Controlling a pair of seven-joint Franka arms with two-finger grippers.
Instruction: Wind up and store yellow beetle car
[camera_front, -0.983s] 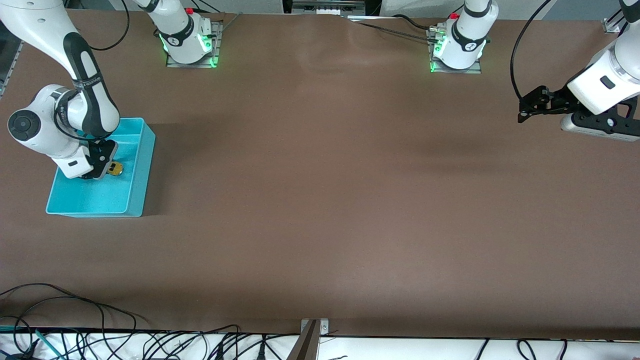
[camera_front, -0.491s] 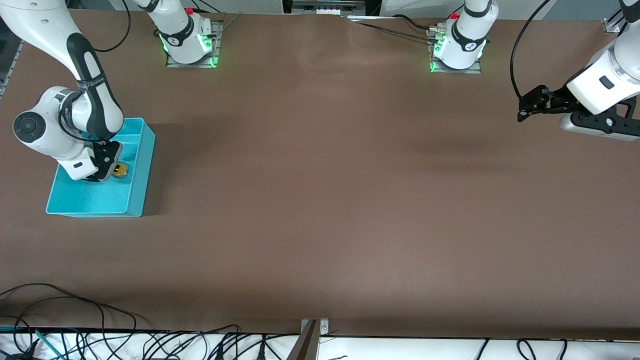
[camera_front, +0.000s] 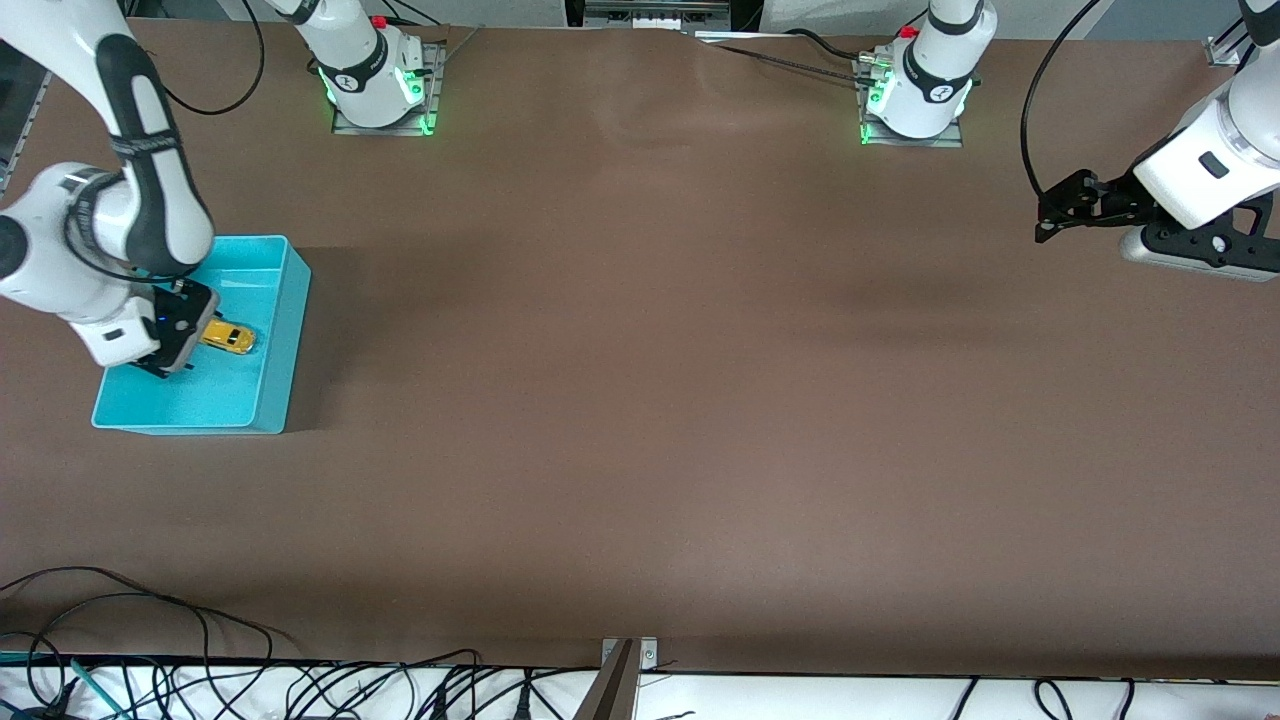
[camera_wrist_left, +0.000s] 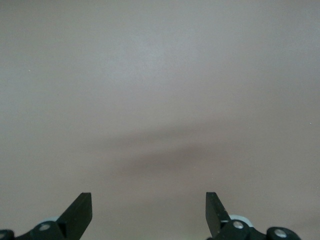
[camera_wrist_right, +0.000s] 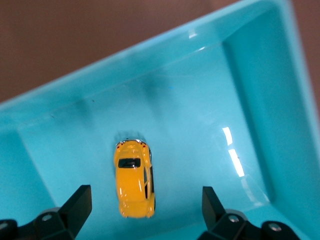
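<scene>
The yellow beetle car (camera_front: 228, 338) sat on its wheels on the floor of the turquoise bin (camera_front: 285, 330), at about nine o'clock on the tabletop (camera_front: 640, 400) in the front view, toward the right arm's end. In the right wrist view the yellow beetle car (camera_wrist_right: 134, 185) stood free, touching neither finger and clear of the bin's walls (camera_wrist_right: 260, 115), which suggested it was already stored.

The right claw (camera_front: 160, 350) hung over the bin, just beside the car, its jaws spread wide and holding nothing. That posture read as a release with the claw placed to clear the rim.

The left claw (camera_front: 1050, 215) waited at about two o'clock over bare tabletop, well apart from the bin, jaws open and empty, presumably parked out of the way.
</scene>
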